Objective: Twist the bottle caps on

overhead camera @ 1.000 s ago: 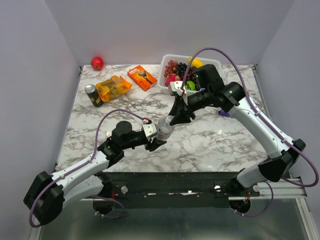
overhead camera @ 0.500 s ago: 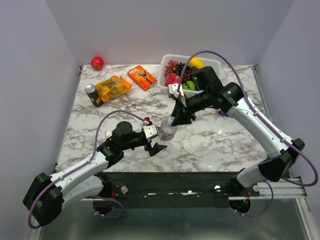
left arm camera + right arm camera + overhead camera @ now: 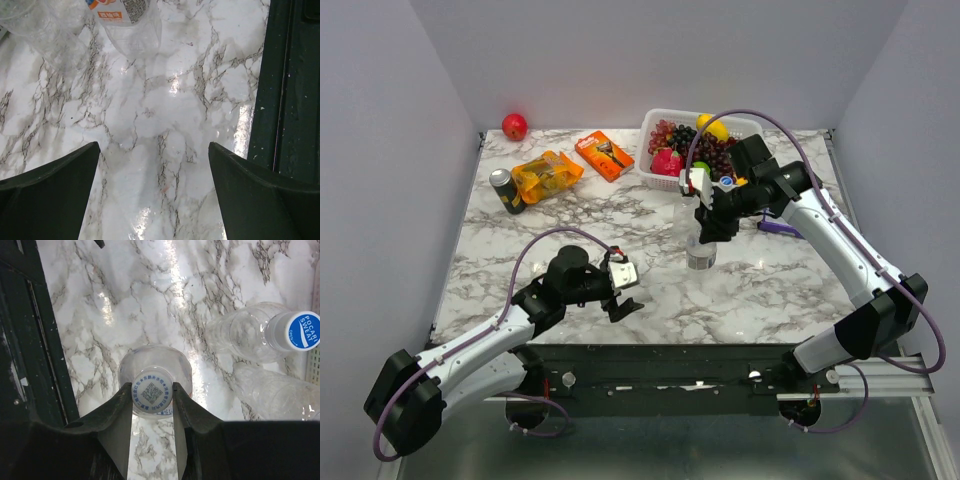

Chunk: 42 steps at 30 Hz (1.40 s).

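Because the right fingers [image 3: 180, 405] pinch the QR-printed cap [image 3: 152, 392] atop the upright bottle [image 3: 182, 372] on the desk [image 3: 125, 305] while the left fingers [image 3: 55, 175] gape empty, twist squarely, pressing down lest it spin.

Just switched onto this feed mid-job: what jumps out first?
The right gripper pinches the bottle cap atop an upright clear bottle mid-table, just in front of the fruit basket. The left gripper hangs open and empty over bare marble near the front edge. A second bottle with a blue Pocari Sweat cap sits close by the basket.
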Each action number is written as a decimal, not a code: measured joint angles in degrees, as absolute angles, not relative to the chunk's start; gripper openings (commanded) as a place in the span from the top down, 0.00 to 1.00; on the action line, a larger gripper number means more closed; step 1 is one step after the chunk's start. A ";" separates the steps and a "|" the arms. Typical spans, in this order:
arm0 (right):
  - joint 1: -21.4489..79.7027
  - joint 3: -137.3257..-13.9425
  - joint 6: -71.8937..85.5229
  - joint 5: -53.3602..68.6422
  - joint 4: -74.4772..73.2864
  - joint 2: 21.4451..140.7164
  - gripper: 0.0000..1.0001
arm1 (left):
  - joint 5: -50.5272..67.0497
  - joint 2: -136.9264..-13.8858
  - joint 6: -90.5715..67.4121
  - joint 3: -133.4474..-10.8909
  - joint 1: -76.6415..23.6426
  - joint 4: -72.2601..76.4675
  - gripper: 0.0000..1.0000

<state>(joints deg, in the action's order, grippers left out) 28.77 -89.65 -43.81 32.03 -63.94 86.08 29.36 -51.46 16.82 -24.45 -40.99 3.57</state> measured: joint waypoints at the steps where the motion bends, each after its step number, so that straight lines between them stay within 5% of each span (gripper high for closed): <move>1: 28.56 -89.21 -43.81 31.75 -63.44 86.13 0.85 | 29.36 -51.57 16.97 -24.45 -40.99 3.42 0.01; 13: 24.58 -82.19 -43.48 32.73 -56.07 86.19 0.79 | 29.32 -52.80 17.28 -24.45 -39.79 1.98 0.01; 23: 23.51 -80.18 -42.30 33.85 -52.38 85.43 0.46 | 29.32 -54.24 16.86 -24.49 -39.33 1.98 0.01; 37: 23.51 -79.48 -41.01 33.41 -51.99 85.43 0.36 | 29.32 -55.20 16.62 -24.62 -39.31 2.04 0.01; 39: 23.51 -79.55 -40.58 33.30 -51.96 85.38 0.29 | 29.32 -55.22 16.58 -24.64 -39.09 2.04 0.01; 41: 23.51 -79.88 -39.92 33.21 -51.99 85.14 0.01 | 29.30 -55.31 16.47 -24.75 -39.11 2.00 0.01; 42: 23.49 -80.36 -39.35 33.15 -52.16 84.93 0.01 | 29.15 -55.46 16.43 -25.04 -39.11 1.87 0.01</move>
<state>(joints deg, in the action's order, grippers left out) 23.49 -80.36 -39.35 33.15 -52.16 84.93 29.15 -55.46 16.43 -25.04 -39.11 1.87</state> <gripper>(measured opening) 0.790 0.987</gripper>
